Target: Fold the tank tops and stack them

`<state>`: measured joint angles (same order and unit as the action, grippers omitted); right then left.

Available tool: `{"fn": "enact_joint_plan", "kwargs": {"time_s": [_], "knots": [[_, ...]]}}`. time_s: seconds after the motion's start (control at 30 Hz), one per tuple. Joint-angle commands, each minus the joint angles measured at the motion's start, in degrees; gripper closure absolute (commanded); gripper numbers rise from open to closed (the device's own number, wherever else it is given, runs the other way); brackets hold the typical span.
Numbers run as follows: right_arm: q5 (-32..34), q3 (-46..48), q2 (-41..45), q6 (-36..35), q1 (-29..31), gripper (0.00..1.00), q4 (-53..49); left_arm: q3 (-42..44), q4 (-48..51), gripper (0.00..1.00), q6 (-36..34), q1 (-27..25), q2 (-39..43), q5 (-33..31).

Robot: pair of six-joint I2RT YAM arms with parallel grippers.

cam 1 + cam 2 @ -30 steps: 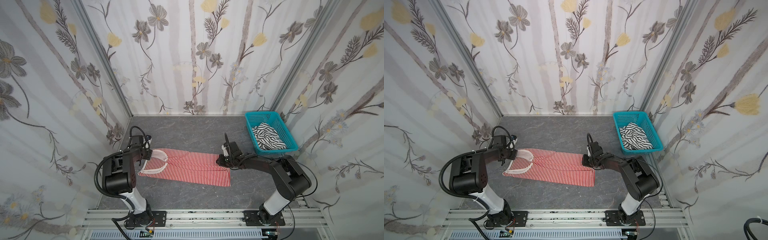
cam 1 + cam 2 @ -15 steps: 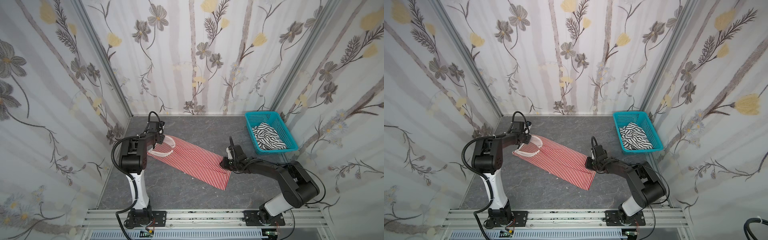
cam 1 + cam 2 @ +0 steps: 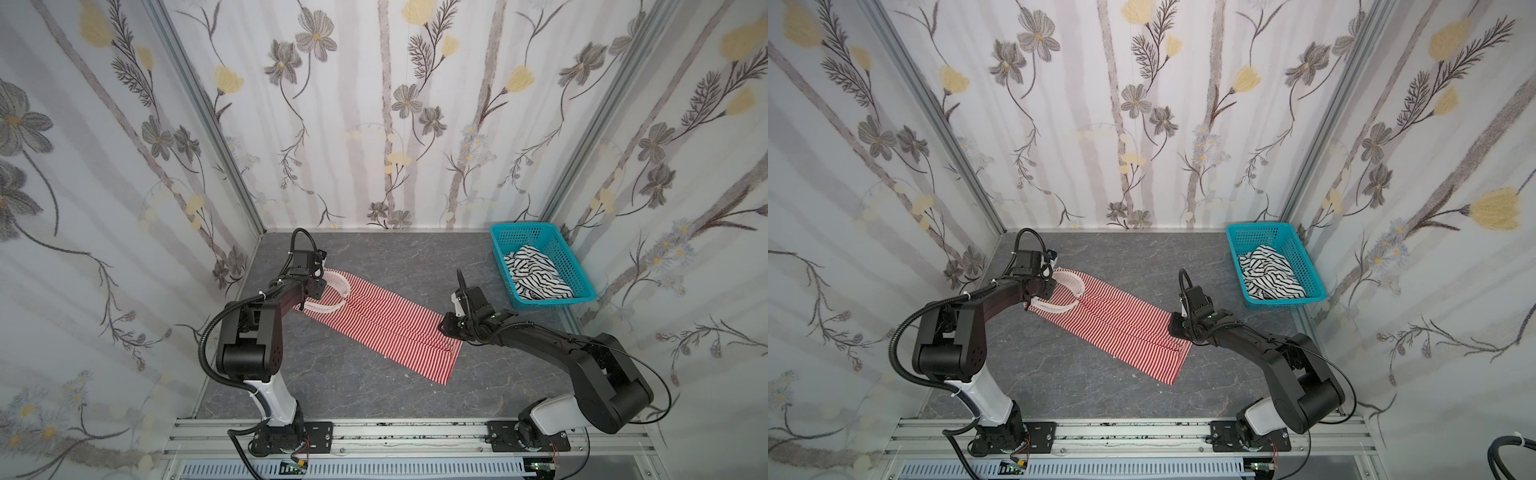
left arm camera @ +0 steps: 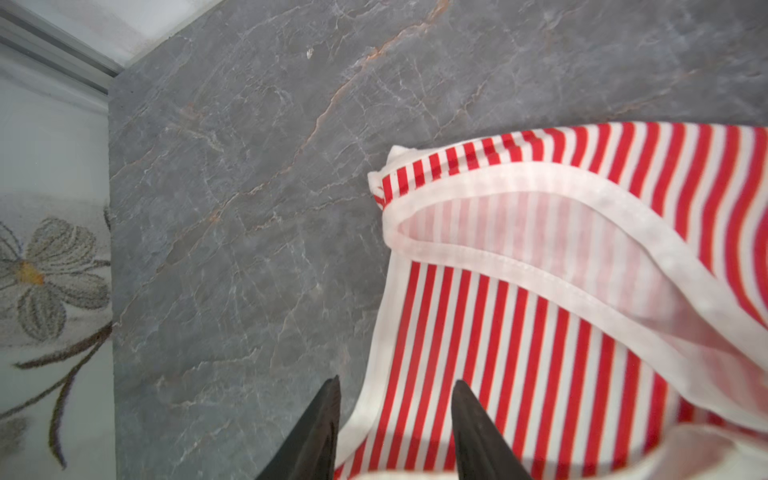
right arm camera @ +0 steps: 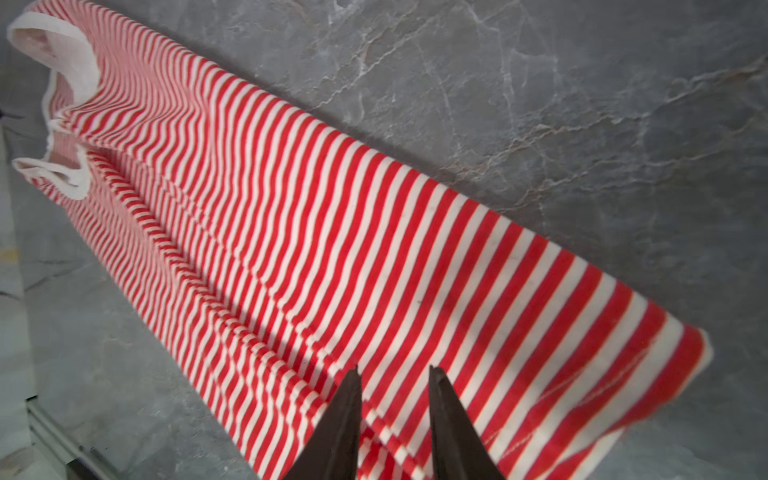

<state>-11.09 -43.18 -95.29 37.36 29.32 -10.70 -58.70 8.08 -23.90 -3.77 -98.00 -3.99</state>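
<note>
Grey marbled tabletop (image 3: 374, 257) makes the floor of a booth whose walls (image 3: 374, 124) carry flowered paper. Nearest the front rail (image 3: 395, 436), the right gripper (image 5: 392, 374) sits low over the hem end of the red-and-white tank top (image 3: 386, 320); its two dark fingers (image 5: 340, 424) stand apart, with striped cloth showing in the gap; whether either finger touches the cloth I cannot tell. The hem corner lies just beside those fingers. From under them the top runs away as a long narrow band, flat on the table, with a lengthwise fold line down it, toward the other arm.

Farther back, the left gripper (image 4: 395, 386) hangs over the strap end of the same top, jaws apart; one finger (image 4: 320, 424) is over bare table, the other over stripes, and a white-trimmed edge runs between them. The trimmed loops of neckline and armhole lie just ahead of its fingertips. The red top thus spans from one gripper to the other, on a diagonal in both top views.

Farthest, well apart from the right gripper on its outer side and behind it, the black-and-white tank top (image 3: 536, 278) lies crumpled in the teal basket (image 3: 523, 228) near the back corner.
</note>
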Motion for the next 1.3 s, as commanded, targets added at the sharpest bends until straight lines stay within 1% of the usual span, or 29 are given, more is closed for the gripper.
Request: {"fn": "enact_joint_plan", "kwargs": {"time_s": [0.0, 0.13, 0.23, 0.4, 0.57, 0.6, 0.7, 0.8, 0.9, 1.0, 1.03, 1.17, 1.23, 1.27], "knots": [[1.4, -2.9, -3.2, -2.1, -0.6, 0.71, 1.0, 4.4, 2.9, 0.55, 1.4, -2.4, 4.4, 6.0], [1.1, -4.9, -6.2, -2.9, -1.3, 0.73, 1.7, 10.3, 6.6, 0.58, 2.0, -6.3, 7.8, 12.4], [0.8, -5.5, -7.4, -2.9, -1.3, 0.74, 2.1, 13.4, 7.0, 0.59, 2.0, -7.2, 8.3, 15.3], [1.2, -4.2, -8.1, -2.7, -1.3, 0.75, 2.6, 12.8, 6.9, 0.61, 1.8, -7.4, 5.2, 13.9], [1.2, -0.4, -5.8, -1.3, -1.1, 0.76, 3.5, 9.9, 6.9, 0.61, 1.4, -7.5, 1.0, 11.6], [1.2, 1.7, -5.1, -0.9, -1.0, 0.75, 3.7, 9.2, 6.9, 0.61, 1.0, -7.6, 0.3, 11.6], [1.6, 4.6, -3.0, 0.6, -0.2, 0.76, 3.6, 5.2, 6.9, 0.6, -0.2, -8.4, -3.6, 10.6], [2.3, 7.4, -0.5, 2.4, 1.6, 0.76, 2.9, -1.0, 7.0, 0.6, -0.5, -9.9, -9.1, 8.7], [3.5, 9.8, 2.4, 4.8, 4.4, 0.76, 2.1, -8.1, 7.5, 0.59, -0.5, -12.0, -15.0, 7.3], [6.8, 11.1, 6.2, 7.8, 8.3, 0.76, -0.7, -15.0, 8.2, 0.59, 0.0, -14.1, -21.1, 5.8], [7.5, 11.6, 7.3, 8.9, 9.7, 0.76, -1.6, -18.8, 8.7, 0.59, 0.1, -14.9, -22.9, 5.5], [7.8, 12.3, 10.2, 13.3, 15.4, 0.76, -2.4, -25.2, 10.0, 0.59, 0.1, -17.5, -26.9, 4.0], [7.7, 11.9, 10.6, 14.8, 17.2, 0.76, -2.5, -26.0, 10.0, 0.59, 0.0, -18.2, -27.1, 3.9], [7.4, 11.6, 10.6, 15.5, 19.6, 0.76, -2.3, -26.0, 10.1, 0.59, 0.1, -18.3, -26.9, 3.9]]}}
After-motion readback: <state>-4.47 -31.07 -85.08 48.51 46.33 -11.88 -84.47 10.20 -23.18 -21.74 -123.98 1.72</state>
